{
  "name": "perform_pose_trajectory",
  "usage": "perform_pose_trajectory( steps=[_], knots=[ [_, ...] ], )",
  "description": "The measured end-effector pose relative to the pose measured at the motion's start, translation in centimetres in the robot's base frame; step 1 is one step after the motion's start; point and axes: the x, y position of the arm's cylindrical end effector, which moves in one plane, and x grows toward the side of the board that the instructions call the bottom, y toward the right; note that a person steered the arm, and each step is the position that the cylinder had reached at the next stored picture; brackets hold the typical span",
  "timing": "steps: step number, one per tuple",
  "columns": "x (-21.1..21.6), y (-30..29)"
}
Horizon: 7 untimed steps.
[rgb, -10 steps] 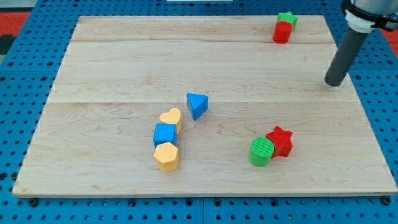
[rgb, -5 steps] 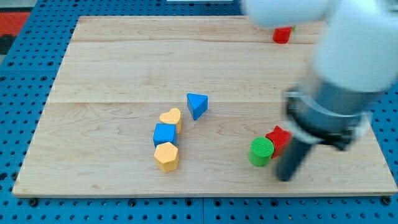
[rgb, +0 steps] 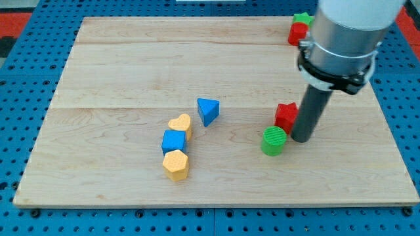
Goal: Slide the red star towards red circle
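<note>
The red star (rgb: 285, 115) lies at the view's right of the board, partly hidden by my rod. My tip (rgb: 300, 139) rests on the board just right of and below the star, touching or nearly touching it. The green circle (rgb: 273, 141) sits just below-left of the star. The red circle (rgb: 297, 33) is at the view's top right, with the arm covering its right side. A green star (rgb: 302, 18) sits behind it.
A blue triangle (rgb: 208, 111) lies mid-board. A yellow heart (rgb: 180, 124), a blue cube (rgb: 174, 141) and a yellow hexagon (rgb: 176, 164) form a line at lower centre. The wooden board (rgb: 131, 65) sits on a blue pegboard.
My tip swung from the board's right edge down below the red star, then pushed up. The red star moved towards the view's top, and the green circle moved with it.
</note>
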Motion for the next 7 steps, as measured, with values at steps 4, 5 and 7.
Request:
perform_pose_trajectory(
  steps=[4,5,7],
  knots=[
    [-13.7,-6.3],
    [-16.8,-5.4],
    [-23.9,1.7]
  ],
)
